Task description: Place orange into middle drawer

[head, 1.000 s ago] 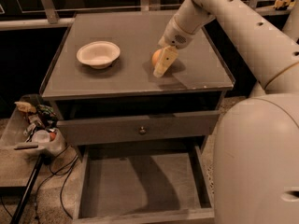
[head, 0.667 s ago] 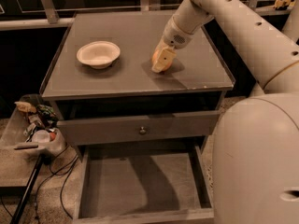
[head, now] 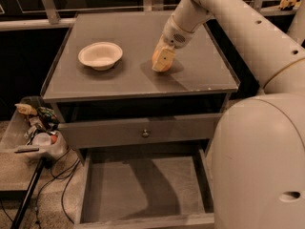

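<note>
The orange (head: 155, 57) is on the right-hand part of the grey cabinet top (head: 119, 82). Only its left edge and lower right side show, because my gripper (head: 162, 60) is shut on it and a pale finger covers the rest. The gripper reaches down from the arm at the upper right and holds the orange at or just above the surface. The middle drawer (head: 143, 187) is pulled out below the cabinet, with a bare grey floor and thin side walls.
A shallow white bowl (head: 100, 55) sits on the cabinet top, left of the gripper. A closed drawer front with a small round knob (head: 145, 133) is above the open drawer. A stand with clutter (head: 35, 128) and cables is at the left. The robot's body (head: 259, 166) fills the lower right.
The gripper and the orange have shifted slightly to the left on the cabinet top. The bowl and the drawer have not moved.
</note>
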Action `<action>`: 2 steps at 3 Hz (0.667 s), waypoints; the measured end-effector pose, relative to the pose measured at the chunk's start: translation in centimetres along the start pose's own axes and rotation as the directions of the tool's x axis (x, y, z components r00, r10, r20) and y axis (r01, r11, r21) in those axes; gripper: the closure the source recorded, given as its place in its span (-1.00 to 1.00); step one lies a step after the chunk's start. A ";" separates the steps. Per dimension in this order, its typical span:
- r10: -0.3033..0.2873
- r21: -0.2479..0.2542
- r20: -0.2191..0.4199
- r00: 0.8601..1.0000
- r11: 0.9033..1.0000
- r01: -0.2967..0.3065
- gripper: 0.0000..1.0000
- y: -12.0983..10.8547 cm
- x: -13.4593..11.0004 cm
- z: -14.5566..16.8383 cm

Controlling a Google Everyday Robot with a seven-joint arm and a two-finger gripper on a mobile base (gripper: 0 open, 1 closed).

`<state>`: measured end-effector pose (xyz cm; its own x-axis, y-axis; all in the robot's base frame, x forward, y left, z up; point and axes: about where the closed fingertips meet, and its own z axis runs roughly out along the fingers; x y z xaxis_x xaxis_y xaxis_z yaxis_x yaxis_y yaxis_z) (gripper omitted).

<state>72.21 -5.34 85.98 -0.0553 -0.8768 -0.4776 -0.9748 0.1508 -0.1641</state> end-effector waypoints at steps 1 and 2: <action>-0.049 -0.030 0.024 0.999 0.998 0.050 1.00 1.4 -1.2 -1.4; -0.071 -0.031 0.041 0.997 0.997 0.072 1.00 3.3 -1.3 -4.4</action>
<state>68.06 -5.70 89.89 0.0232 -0.8658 -0.4999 -0.9824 0.0729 -0.1718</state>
